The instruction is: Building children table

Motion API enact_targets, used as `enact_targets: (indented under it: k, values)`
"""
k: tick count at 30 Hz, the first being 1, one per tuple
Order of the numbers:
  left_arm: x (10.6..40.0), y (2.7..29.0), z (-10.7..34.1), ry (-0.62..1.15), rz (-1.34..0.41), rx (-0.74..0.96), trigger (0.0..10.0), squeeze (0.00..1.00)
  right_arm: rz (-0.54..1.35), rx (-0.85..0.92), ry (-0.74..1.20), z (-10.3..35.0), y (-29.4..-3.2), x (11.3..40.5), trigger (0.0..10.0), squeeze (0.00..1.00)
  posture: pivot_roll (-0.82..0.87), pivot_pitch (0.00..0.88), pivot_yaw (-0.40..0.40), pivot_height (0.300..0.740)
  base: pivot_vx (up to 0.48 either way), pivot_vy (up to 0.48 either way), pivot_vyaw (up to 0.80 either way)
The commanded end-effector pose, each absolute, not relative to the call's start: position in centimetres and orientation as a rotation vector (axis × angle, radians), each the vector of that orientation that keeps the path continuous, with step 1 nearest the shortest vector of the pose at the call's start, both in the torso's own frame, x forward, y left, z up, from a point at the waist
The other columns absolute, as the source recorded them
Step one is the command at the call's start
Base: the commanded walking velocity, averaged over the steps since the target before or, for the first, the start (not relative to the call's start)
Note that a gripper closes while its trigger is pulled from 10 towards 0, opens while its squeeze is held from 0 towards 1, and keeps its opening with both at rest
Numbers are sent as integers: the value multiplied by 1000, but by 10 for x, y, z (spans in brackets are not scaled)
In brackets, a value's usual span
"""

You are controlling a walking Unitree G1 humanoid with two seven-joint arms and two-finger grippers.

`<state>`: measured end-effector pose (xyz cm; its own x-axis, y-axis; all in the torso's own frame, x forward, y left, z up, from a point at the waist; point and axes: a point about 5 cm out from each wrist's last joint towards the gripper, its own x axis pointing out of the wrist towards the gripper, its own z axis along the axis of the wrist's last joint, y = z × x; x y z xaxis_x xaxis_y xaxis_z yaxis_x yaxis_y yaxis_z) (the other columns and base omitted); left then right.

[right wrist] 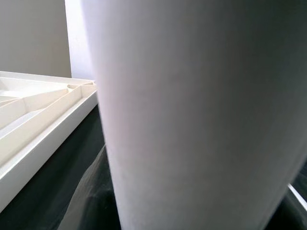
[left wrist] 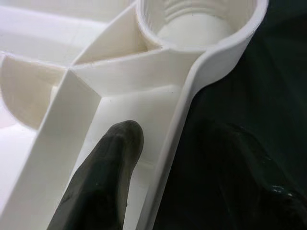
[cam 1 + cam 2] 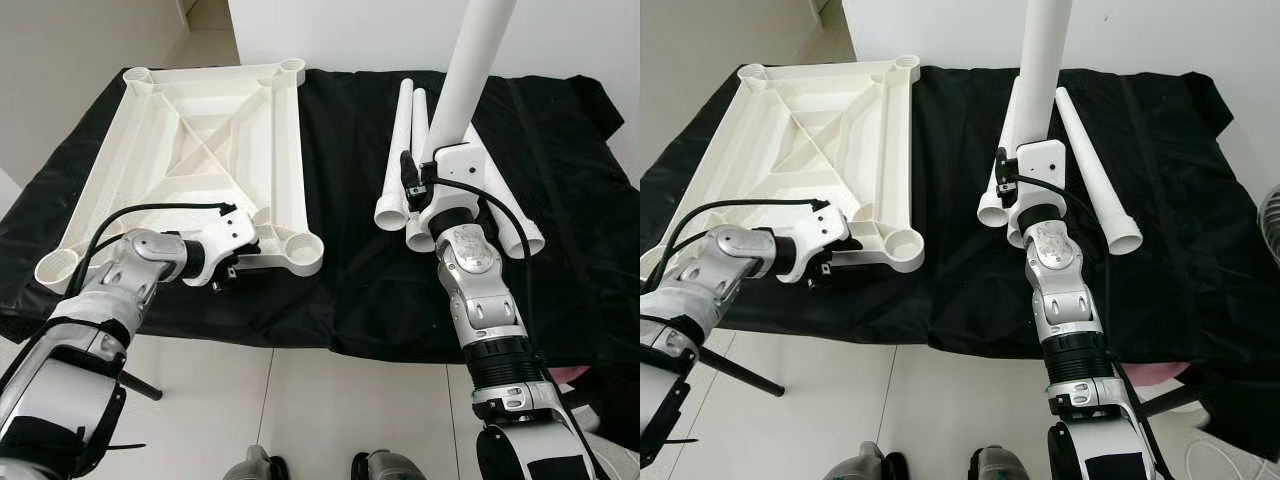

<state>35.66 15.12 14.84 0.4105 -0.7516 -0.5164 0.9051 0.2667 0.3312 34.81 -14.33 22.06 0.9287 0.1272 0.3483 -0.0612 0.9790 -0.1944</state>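
Now 1 tabletop (image 3: 215,140) upside down, 4 legs, 1 leg (image 3: 470,70) held upright by R gripper (image 3: 425,185)

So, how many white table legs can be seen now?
4. One leg stands upright in the right gripper; two lie side by side on the black cloth left of it; one lies right of it. Others could be hidden behind the arm.

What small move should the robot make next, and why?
Probably carry the leg held upright by the right gripper over to the near corner socket of the tabletop. The socket is open and threaded, and the left gripper is open around the rim beside it.
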Motion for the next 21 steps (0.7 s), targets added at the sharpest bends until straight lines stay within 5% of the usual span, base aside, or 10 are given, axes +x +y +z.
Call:
enact_targets:
  k: [1,21]
  values:
    - [360,138,147,236,-1110,650,10000,0,113,-174,-388,225,-138,349,10000,0,-92,99,71,740,0,0,0]
    - [341,71,155,121,-1396,543,10000,0,120,-171,-395,228,-135,353,10000,0,-85,101,74,740,0,0,0]
